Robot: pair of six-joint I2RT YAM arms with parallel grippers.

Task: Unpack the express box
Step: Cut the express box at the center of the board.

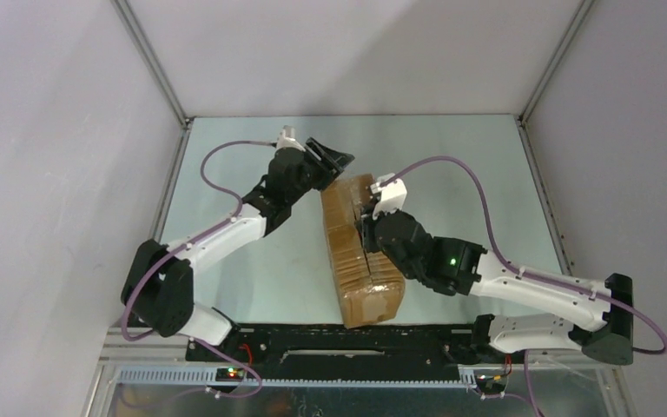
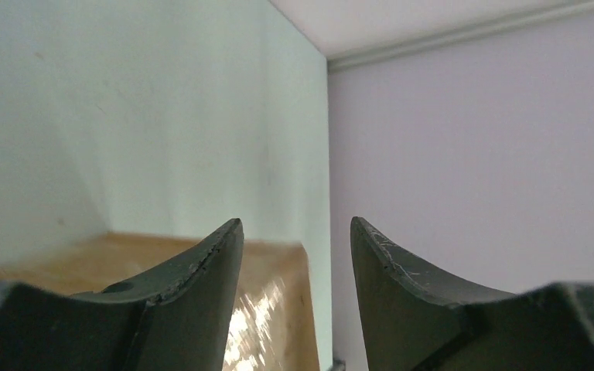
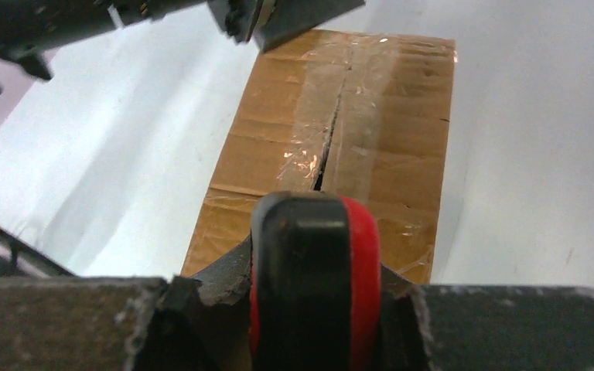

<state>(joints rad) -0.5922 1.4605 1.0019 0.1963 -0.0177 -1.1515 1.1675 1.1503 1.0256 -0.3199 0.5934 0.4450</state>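
A red-and-black tool [image 3: 309,232] is clamped in the right claw [image 3: 313,309], over the split taped seam [image 3: 332,131] of the box [image 3: 402,124], which is laid on the white worktop [image 3: 526,154]; the left claw [image 3: 294,19] is seen at its far end

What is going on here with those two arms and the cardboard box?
Two arms are working on opening a taped box that lies on the table. The right pincer is shut on a red and black tool, held over the taped seam, where a dark slit shows along the middle. The left pincer is open at the box's far end and holds nothing; whether it touches the box is unclear. The box is not yet opened up.
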